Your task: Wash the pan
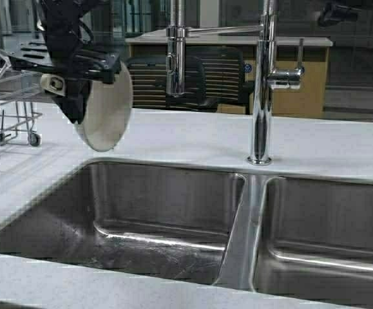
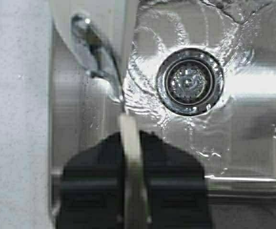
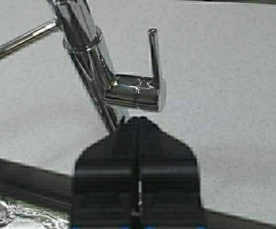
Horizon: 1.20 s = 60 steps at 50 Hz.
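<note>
The cream-white pan (image 1: 105,108) hangs on edge above the counter at the left basin's back left corner, its flat face toward the camera. My left gripper (image 1: 76,72) is shut on its short handle (image 1: 53,83), which shows between the black fingers in the left wrist view (image 2: 129,152). The pan's body (image 2: 95,24) is above them there. My right gripper (image 3: 138,121) is shut and empty, its tips just below the faucet's valve body (image 3: 133,93) and upright lever (image 3: 152,57).
A double steel sink lies in front, with a left basin (image 1: 160,212) and a right basin (image 1: 328,225). The left basin's floor is wet around the drain (image 2: 190,82). The tall faucet (image 1: 261,96) stands behind the divider. A wire dish rack (image 1: 6,109) stands at the far left.
</note>
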### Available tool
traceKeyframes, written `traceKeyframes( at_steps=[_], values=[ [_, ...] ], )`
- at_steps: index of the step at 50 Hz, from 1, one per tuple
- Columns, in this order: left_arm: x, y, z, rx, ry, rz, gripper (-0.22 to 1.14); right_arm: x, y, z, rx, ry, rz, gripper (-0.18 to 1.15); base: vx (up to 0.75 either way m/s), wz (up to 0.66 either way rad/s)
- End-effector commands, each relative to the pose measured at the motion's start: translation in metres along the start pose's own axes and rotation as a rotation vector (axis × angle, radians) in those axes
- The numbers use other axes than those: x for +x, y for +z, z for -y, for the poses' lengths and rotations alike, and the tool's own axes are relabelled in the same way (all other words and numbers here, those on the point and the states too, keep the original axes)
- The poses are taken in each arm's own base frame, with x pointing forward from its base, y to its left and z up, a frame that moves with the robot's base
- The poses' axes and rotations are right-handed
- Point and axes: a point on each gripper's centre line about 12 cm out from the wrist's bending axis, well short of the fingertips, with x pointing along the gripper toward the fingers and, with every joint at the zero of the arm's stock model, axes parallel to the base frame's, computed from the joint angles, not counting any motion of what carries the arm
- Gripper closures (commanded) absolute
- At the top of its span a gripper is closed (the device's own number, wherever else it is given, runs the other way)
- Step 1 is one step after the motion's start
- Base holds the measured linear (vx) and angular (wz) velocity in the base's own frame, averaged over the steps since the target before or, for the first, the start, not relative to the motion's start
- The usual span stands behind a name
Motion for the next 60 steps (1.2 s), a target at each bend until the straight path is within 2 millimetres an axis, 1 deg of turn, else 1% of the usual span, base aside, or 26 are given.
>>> traceKeyframes(
  at_steps=[1,5,8,10,15,19,26,29,30,35,41,48,54,60],
  values=[
    [0.020,-0.013,0.003,0.062,0.021,-0.073,0.88,-0.004,0.011,-0.001,0.005,0.005,0.041,0.90,0.00,0.00],
    [0.037,-0.028,0.001,0.110,0.069,-0.177,0.88,-0.002,0.010,-0.002,0.005,0.006,0.038,0.90,0.00,0.00],
    [0.041,-0.032,0.001,0.150,0.101,-0.211,0.88,-0.001,0.009,-0.001,0.005,0.003,0.034,0.90,0.00,0.00],
    [0.039,-0.031,0.002,0.166,0.102,-0.200,0.88,-0.001,0.008,-0.001,0.005,0.004,0.030,0.90,0.00,0.00],
    [0.025,-0.018,0.001,0.171,0.102,-0.131,0.88,-0.001,0.008,-0.001,0.005,0.004,0.030,0.90,0.00,0.00],
    [0.009,-0.004,-0.003,0.193,0.116,-0.062,0.88,-0.001,0.008,-0.002,0.004,0.006,0.032,0.90,0.00,0.00],
    [-0.027,0.019,-0.017,0.253,0.185,0.073,0.88,-0.001,0.009,-0.002,0.004,0.006,0.035,0.90,0.00,0.00],
    [-0.045,0.029,-0.028,0.266,0.237,0.124,0.88,-0.001,0.010,-0.002,0.004,0.006,0.035,0.90,0.00,0.00],
    [-0.054,0.033,-0.037,0.259,0.267,0.143,0.88,-0.001,0.010,-0.002,0.004,0.006,0.035,0.90,0.00,0.00],
    [-0.085,0.043,-0.067,0.213,0.359,0.202,0.88,0.000,0.009,-0.002,0.004,0.006,0.032,0.90,0.00,0.00],
    [-0.119,0.046,-0.098,0.192,0.430,0.266,0.88,0.001,0.010,-0.002,0.004,0.006,0.033,0.90,0.00,0.00],
    [-0.151,0.042,-0.130,0.200,0.521,0.298,0.88,0.001,0.011,-0.002,0.003,0.007,0.036,0.90,0.00,0.00],
    [-0.166,0.030,-0.160,0.192,0.612,0.264,0.88,0.005,0.011,-0.002,-0.002,0.006,0.030,0.90,0.00,0.00],
    [-0.167,0.014,-0.182,0.178,0.667,0.197,0.88,0.013,0.005,-0.002,-0.008,0.002,0.007,0.90,0.00,0.00]
  ],
)
